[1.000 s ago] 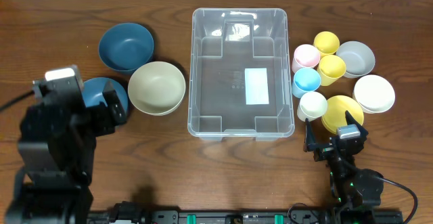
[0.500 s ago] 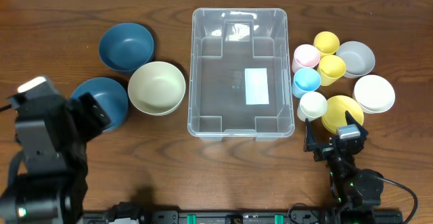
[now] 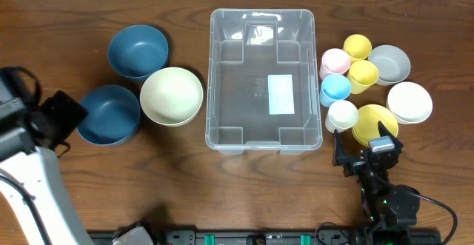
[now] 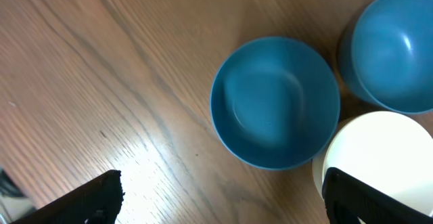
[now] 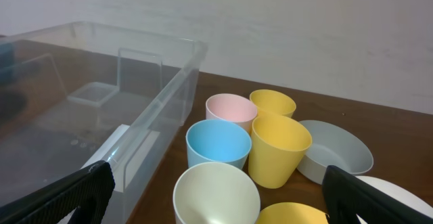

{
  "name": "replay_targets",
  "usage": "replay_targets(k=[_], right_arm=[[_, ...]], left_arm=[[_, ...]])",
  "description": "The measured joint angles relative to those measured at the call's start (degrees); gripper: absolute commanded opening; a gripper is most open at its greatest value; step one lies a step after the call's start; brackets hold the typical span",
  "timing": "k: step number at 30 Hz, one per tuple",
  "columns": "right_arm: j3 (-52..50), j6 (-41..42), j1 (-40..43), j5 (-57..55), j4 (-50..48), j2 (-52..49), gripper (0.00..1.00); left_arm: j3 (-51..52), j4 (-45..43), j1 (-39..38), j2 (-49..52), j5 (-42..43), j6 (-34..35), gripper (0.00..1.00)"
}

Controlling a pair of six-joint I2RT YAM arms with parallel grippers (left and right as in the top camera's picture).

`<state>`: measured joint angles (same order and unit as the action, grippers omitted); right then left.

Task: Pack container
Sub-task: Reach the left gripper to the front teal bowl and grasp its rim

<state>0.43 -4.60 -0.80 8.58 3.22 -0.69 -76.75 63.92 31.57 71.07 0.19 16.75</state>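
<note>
The left gripper (image 4: 223,200) is hanging wide open beside a blue bowl (image 4: 275,102) on the dark wooden table (image 4: 81,82). The right gripper (image 5: 216,207) is standing equally wide near the cups (image 5: 279,146). The container (image 3: 237,89) is sitting mid-table, and behind it probably a pale wall (image 5: 304,34) is showing.

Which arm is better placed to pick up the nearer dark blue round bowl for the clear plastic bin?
Left. The left gripper hangs open beside the nearer dark blue round bowl, which is near the middle of its wrist view. The right gripper sits beyond the clear plastic bin, by the pastel plastic cups.
</note>
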Motion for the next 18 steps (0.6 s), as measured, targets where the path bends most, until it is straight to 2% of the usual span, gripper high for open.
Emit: replay_targets(k=[4,8,18], right_arm=[[0.0,0.0,0.0,0.0,0.0,0.0,0.99],[0.0,0.0,0.0,0.0,0.0,0.0,0.99],[0.0,0.0,0.0,0.0,0.0,0.0,0.99]], left_arm=[[0.0,-1.8,5.9,2.7,7.4,-3.6,0.87],[1.1,-4.2,8.6,4.4,12.5,-6.8,0.80],[16.7,-16.3,9.9,7.2,16.1,-8.9,0.81]])
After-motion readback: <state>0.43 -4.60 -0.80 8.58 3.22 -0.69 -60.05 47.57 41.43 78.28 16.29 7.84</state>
